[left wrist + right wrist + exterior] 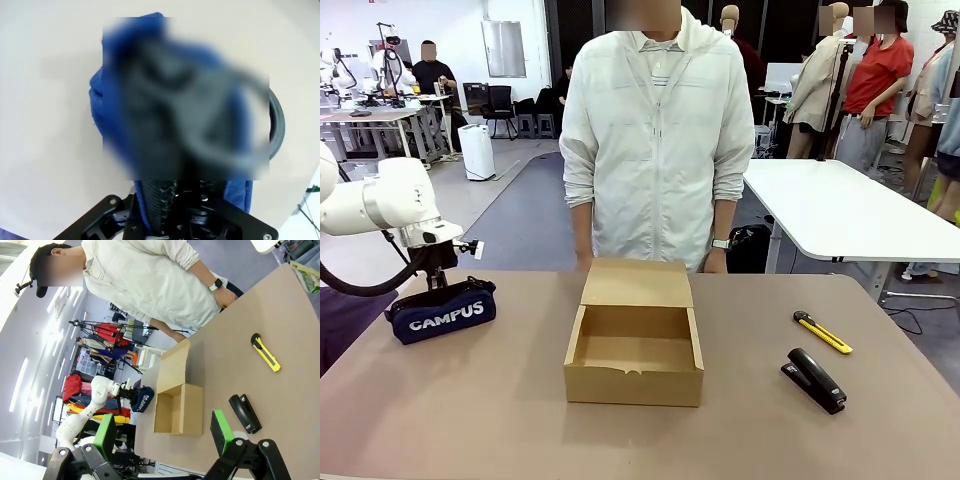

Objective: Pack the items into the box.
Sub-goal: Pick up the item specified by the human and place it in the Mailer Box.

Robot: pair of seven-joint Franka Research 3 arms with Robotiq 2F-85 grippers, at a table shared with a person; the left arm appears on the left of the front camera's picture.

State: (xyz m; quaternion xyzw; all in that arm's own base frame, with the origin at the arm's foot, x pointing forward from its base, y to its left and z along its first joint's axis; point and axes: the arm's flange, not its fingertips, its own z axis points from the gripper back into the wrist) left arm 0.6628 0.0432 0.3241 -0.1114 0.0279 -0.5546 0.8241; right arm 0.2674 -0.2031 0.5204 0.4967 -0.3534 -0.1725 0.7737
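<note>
The navy pouch (445, 313) with white "CAMPUS" lettering lies on the table's left side. My left gripper (438, 284) comes down from above and is shut on its top edge. In the left wrist view the blue pouch (98, 97) runs up from between the black fingers. The brown cardboard box (635, 345) stands open at the table's middle, lid flap folded back toward the person. A yellow-and-black utility knife (822, 332) lies to its right. In the right wrist view my right gripper (162, 432) hangs open above the table, looking at the box (177, 410), knife (265, 353) and pouch (142, 399).
A black stapler (813, 379) lies near the knife at the front right. A person (655, 140) in a pale jacket stands at the far edge, right behind the box, hands down. A white table (850, 215) stands behind on the right.
</note>
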